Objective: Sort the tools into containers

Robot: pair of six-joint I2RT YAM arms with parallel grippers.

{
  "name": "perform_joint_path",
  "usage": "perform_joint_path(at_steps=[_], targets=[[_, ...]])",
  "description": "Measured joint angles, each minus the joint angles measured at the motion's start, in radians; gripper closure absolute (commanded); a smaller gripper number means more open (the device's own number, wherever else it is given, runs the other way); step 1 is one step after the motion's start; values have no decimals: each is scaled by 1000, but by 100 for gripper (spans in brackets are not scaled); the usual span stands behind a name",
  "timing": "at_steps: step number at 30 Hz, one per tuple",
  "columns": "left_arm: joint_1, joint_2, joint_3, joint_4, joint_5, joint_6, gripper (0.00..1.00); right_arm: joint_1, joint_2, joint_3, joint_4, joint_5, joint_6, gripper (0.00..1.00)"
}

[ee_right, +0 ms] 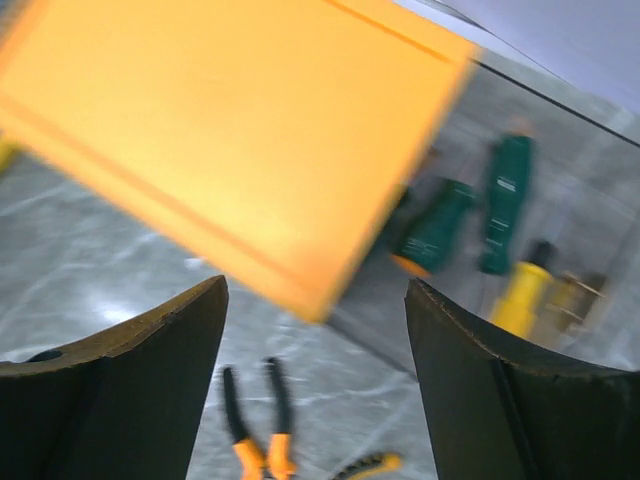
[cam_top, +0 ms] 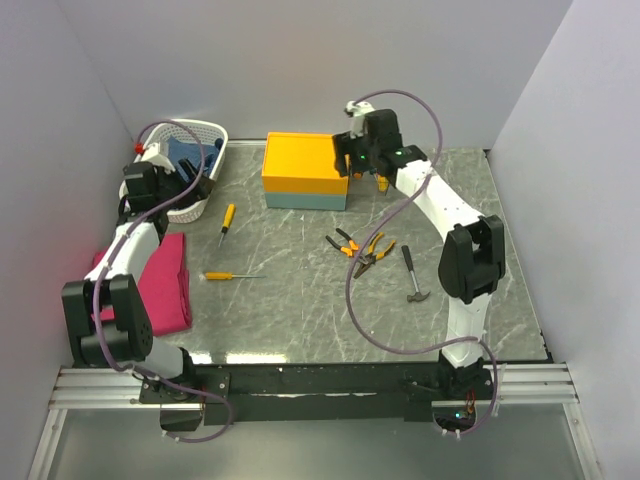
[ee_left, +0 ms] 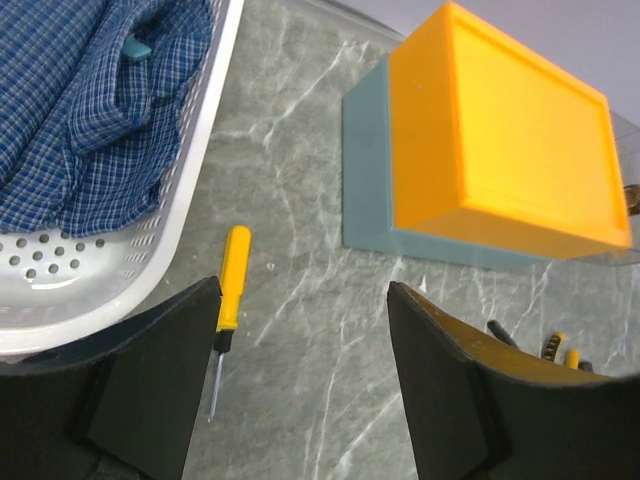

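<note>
Leftmost, a white perforated basket (cam_top: 213, 128) is seen at the far left of the table (cam_top: 300, 310), and a blue checked cloth (ee_left: 80, 110) is bundled inside it. The left gripper (ee_left: 305, 300) is held just beside the basket's near wall, its fingers spread wide with nothing between them. A folded pink cloth (cam_top: 165, 285) is laid nearer the arm bases. On the bare marble, a yellow-handled screwdriver (cam_top: 227, 220) is found just right of the basket, and a second screwdriver (cam_top: 222, 275) lies nearer, its shaft pointing right. At the far middle, the orange-topped box (cam_top: 300, 162) is set closed on its blue-grey base. The right gripper (ee_right: 315, 295) is poised at the box's right edge, released and empty. Blurred green and yellow tool handles (ee_right: 505, 200) are glimpsed beyond that edge; what they rest in cannot be told. Two pairs of pliers (cam_top: 362, 248) are left near the table's middle, and the hammer (cam_top: 413, 275) lies just right of them.
</note>
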Motion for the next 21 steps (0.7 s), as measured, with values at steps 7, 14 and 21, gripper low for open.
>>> perform_joint_path(at_steps=[7,14,21], targets=[[-30,160,119,-153,-31,116,39,150,-86,-29,35,-72,-11,20],[-156,264,160,-274,-124,222,44,171,-164,-82,47,-135,-49,20],[-232,346,221,-306,-247,244,46,169,-195,-181,47,-170,-71,20]])
